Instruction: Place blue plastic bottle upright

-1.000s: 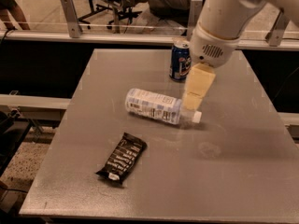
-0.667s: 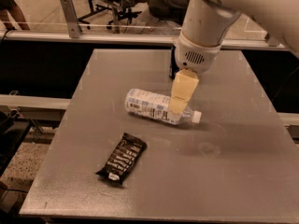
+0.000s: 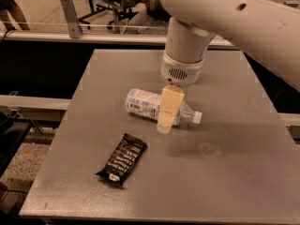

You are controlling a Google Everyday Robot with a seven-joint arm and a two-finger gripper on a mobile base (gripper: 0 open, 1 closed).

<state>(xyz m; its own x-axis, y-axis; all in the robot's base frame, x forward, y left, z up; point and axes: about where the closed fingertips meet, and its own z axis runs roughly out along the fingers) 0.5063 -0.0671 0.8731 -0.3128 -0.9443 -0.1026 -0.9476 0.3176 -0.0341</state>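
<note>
The blue plastic bottle [image 3: 143, 102] lies on its side in the middle of the grey table [image 3: 234, 177], with its white cap [image 3: 198, 117] pointing right. It is clear plastic with a pale printed label. My gripper [image 3: 166, 120] hangs from the white arm and has come down over the bottle's middle, between label and neck. Its cream-coloured end covers part of the bottle and hangs above the tabletop on the near side.
A black snack bar wrapper [image 3: 122, 159] lies at the front left of the table. The big white arm [image 3: 225, 18] spans the upper right and hides the table's back middle. A railing [image 3: 70, 18] and office chairs stand beyond the far edge.
The arm has swung left and lowered over the bottle's middle. It now hides the dark blue can seen earlier at the back. The bottle and snack bar have not moved.
</note>
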